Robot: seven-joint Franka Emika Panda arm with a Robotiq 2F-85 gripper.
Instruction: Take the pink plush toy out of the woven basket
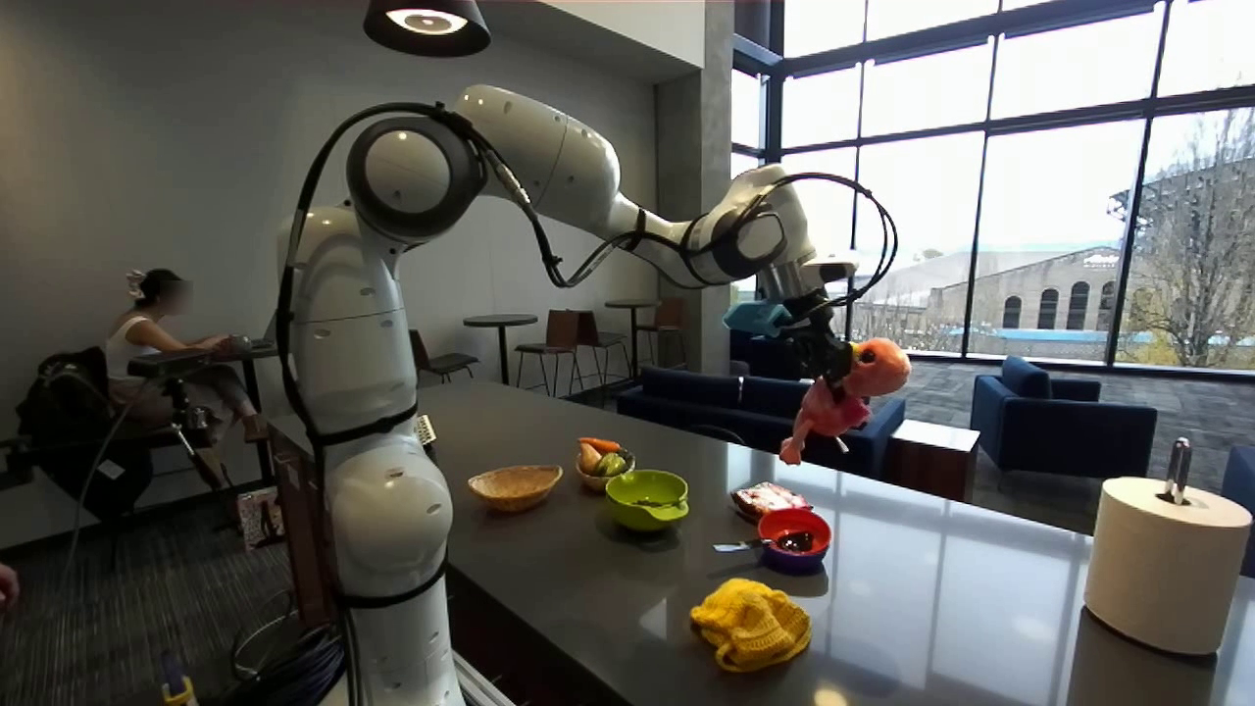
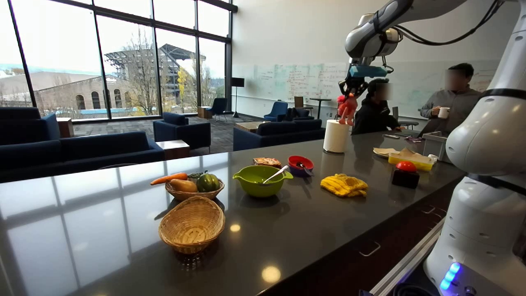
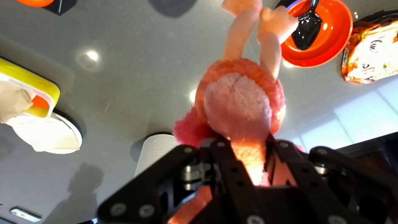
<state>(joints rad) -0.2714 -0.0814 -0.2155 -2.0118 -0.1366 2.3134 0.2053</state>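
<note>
While your pincer [image 3: 247,140] has the pink plush toy [image 3: 238,99] gripped, dangling above the table [image 3: 124,77] well away from the woven basket [image 2: 192,227], just steer it clear of the red bowl [image 3: 334,35], ease down slow, and only let go once it's resting.

In the wrist view, the gripper [image 3: 245,143] hides most of the head of the pink plush toy [image 3: 238,102] from us, one foot is cut by the top edge, and the bottom edge crops the gripper itself. We see only part of the paper towel roll [image 3: 155,152]; the rest is behind the gripper. The snack packet [image 3: 373,56] runs off the right edge, the yellow container [image 3: 28,79] off the left. In an exterior view, the arm [image 2: 472,135] is cut by the top and right edges, and we cannot read the small writing on the whiteboard [image 2: 304,82]. In both exterior views, people's faces [image 2: 454,80] are blurred.
</note>
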